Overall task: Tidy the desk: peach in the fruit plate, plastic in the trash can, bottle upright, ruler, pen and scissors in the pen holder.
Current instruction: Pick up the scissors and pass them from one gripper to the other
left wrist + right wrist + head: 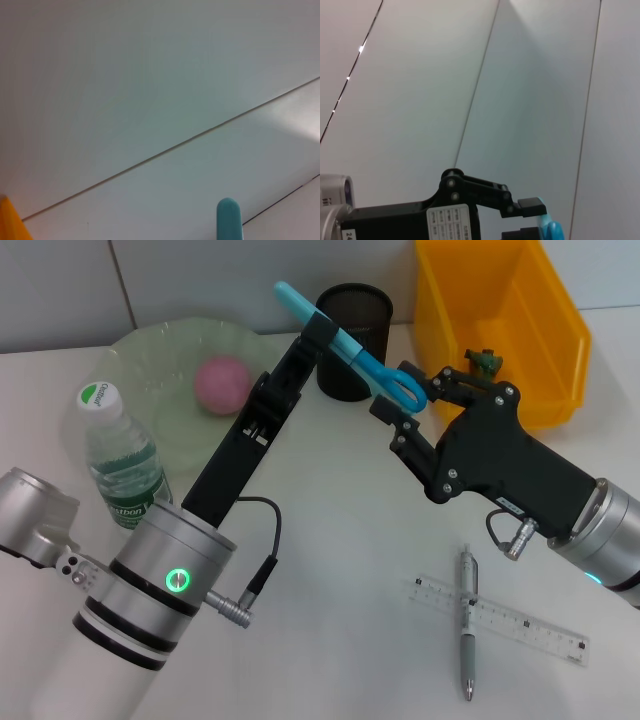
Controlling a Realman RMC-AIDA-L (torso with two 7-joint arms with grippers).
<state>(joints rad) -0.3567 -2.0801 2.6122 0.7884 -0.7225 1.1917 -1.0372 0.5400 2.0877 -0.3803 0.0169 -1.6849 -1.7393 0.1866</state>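
Both grippers are seen meeting over the upper middle of the head view, where a pair of blue scissors (350, 345) is held in the air between them. The left gripper (322, 335) is clamped on the sheathed blade end, while the right gripper (400, 405) is positioned at the handle loops; whether its fingers are closed on the handles cannot be told. The scissors are tilted, tip toward the upper left, just in front of the black mesh pen holder (355, 340) at upper centre. The yellow trash can (500, 330) is set in the upper right, with a small dark object visible inside it. The peach (222, 384) is shown lying in the pale-green fruit plate (150, 360) at upper left. The bottle (118, 455) is seen standing upright at the left edge, just below the plate. At the lower right of the white worktop (350, 570), the pen (467, 635) is laid across the clear ruler (500, 618), touching it. In the left wrist view only the rounded blue scissor tip (228, 220) and a yellow corner of the trash can (10, 222) are caught against a pale wall. In the right wrist view the left gripper (525, 220) is shown from the side, closed on the blue scissors (552, 231).
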